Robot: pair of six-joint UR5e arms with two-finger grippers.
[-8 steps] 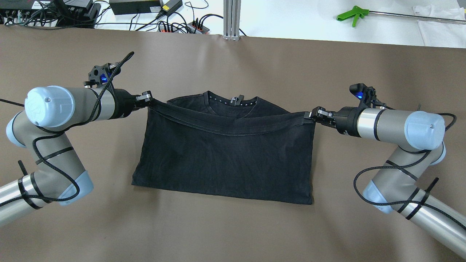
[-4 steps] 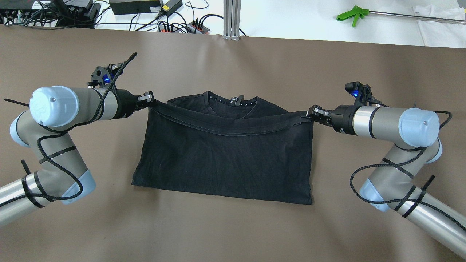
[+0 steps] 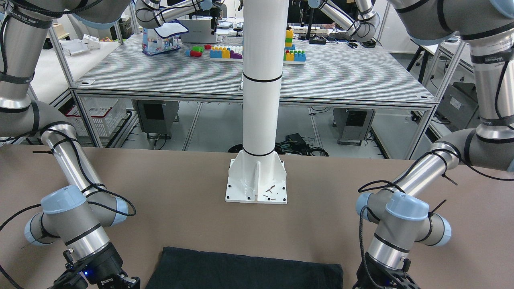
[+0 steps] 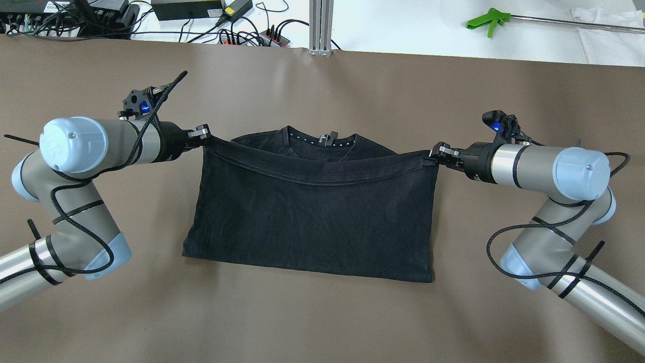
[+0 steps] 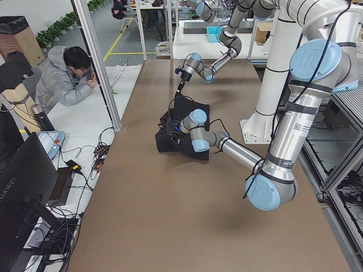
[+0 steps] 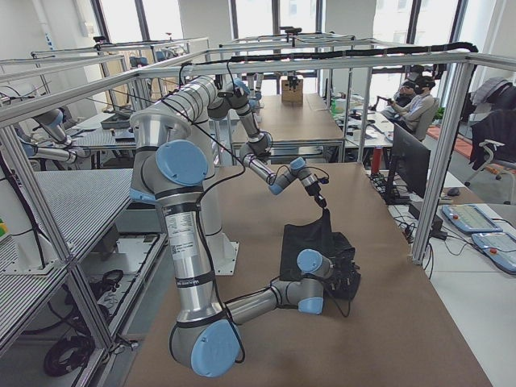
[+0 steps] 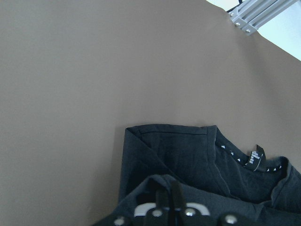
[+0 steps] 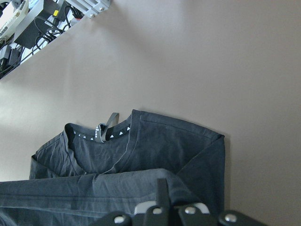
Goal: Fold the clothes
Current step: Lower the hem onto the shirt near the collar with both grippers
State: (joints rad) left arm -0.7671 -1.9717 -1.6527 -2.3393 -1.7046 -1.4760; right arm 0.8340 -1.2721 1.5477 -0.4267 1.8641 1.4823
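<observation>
A black T-shirt (image 4: 312, 222) lies on the brown table (image 4: 322, 322), its collar (image 4: 322, 138) at the far side. Its lifted hem (image 4: 322, 179) stretches taut between my two grippers, just short of the collar. My left gripper (image 4: 204, 133) is shut on the hem's left corner. My right gripper (image 4: 437, 151) is shut on the right corner. The left wrist view shows the collar tag (image 7: 255, 157) beyond the held cloth (image 7: 141, 200). The right wrist view shows the collar (image 8: 106, 129) and held cloth (image 8: 94, 188). The front-facing view shows only the shirt's folded near edge (image 3: 245, 269).
A green grabber tool (image 4: 486, 22), a white cloth (image 4: 609, 35) and cables with power strips (image 4: 252, 35) lie on the white bench beyond the table. An aluminium post (image 4: 320, 27) stands at the far edge. The white robot pedestal (image 3: 259, 120) stands behind the shirt. A person (image 5: 68, 79) sits beside the table.
The right gripper has carried the hem slightly farther toward the collar. The hem now sags less between the grippers.
</observation>
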